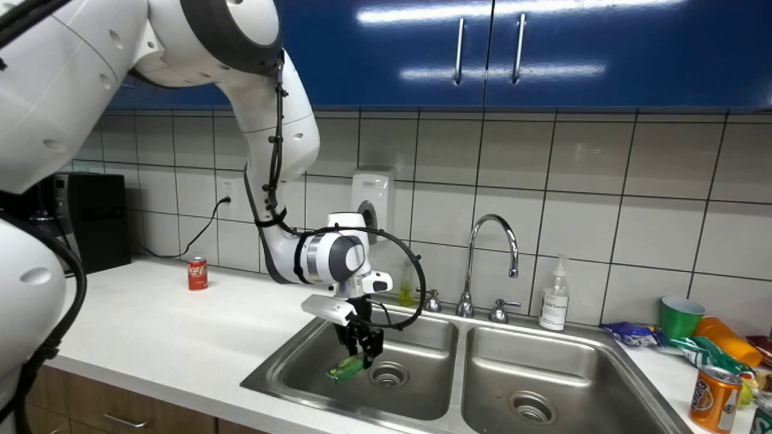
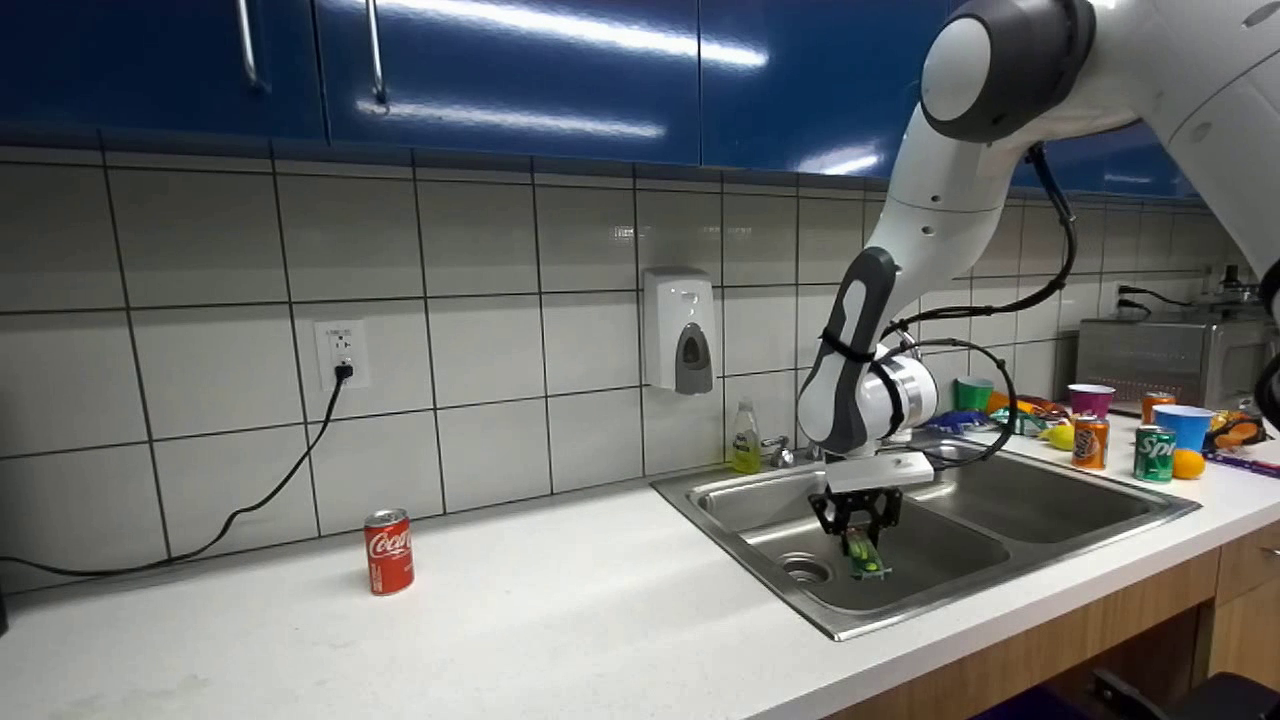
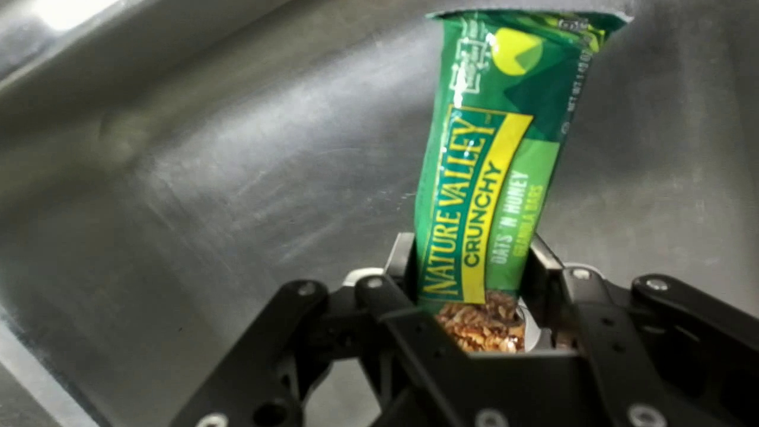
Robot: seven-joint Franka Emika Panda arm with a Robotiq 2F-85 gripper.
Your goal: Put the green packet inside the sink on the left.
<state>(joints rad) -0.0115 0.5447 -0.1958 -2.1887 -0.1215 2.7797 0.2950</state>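
Note:
In both exterior views the green packet (image 1: pixel 344 369) hangs low within the left-hand sink (image 1: pixel 422 367), close to that basin's drain (image 1: pixel 388 375). My gripper (image 3: pixel 473 250) is shut on the packet's near end, one finger pressed to each long side. From there the packet (image 3: pixel 492 154) sticks out well past the fingertips, its printed face turned to the wrist camera, with basin steel behind it. The same grip shows in an exterior view, the packet (image 2: pixel 866 558) pointing down below the gripper (image 2: pixel 860 530). Whether it touches the basin floor I cannot tell.
A divider separates off the right-hand basin (image 1: pixel 531 367). Behind stand the faucet (image 1: pixel 470 265), a yellow-green soap bottle (image 2: pixel 746 440) and a pump bottle (image 1: pixel 554 298). A red can (image 2: pixel 388 552) is on the counter; cups, cans and wrappers crowd the sink's far side.

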